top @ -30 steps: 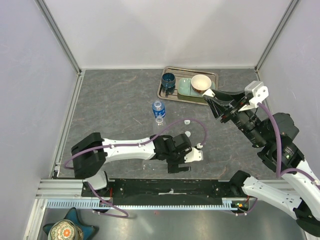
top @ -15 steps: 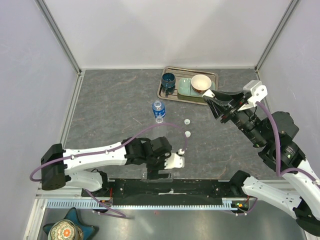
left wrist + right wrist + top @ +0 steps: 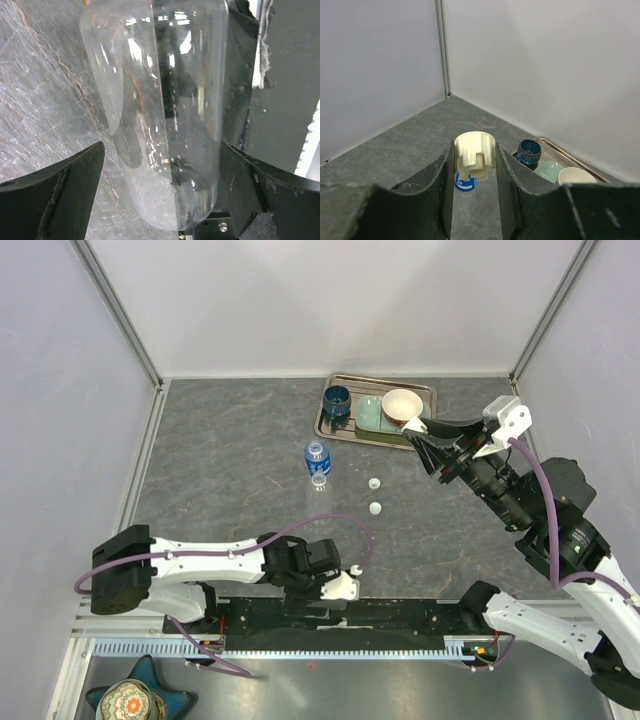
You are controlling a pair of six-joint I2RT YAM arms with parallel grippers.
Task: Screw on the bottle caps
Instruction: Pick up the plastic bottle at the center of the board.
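Observation:
A clear unlabelled bottle (image 3: pixel 165 90) lies on its side at the table's near edge, partly over the black rail. My left gripper (image 3: pixel 162 150) stands open around its base, with a gap at the left finger (image 3: pixel 75 175). From above, the left gripper (image 3: pixel 335 586) is low by the rail. My right gripper (image 3: pixel 474 165) is shut on a cream cap (image 3: pixel 475 152) and hangs in the air near the tray at the cap (image 3: pixel 415 427). A blue-labelled bottle (image 3: pixel 318 458) stands upright mid-table, partly hidden behind the cap in the right wrist view (image 3: pixel 465 184). Two loose caps (image 3: pixel 374 483) (image 3: pixel 375 508) lie on the table.
At the back a metal tray (image 3: pixel 345 432) holds a dark blue cup (image 3: pixel 337 400), a pale green dish (image 3: pixel 371 412) and a white-and-tan bowl (image 3: pixel 402 405). White walls with aluminium posts enclose the table. The black rail (image 3: pixel 400 615) runs along the near edge.
My left arm has drawn back from the middle of the table toward the near edge and to the left, gripper still open. The right arm with the cap has barely shifted.

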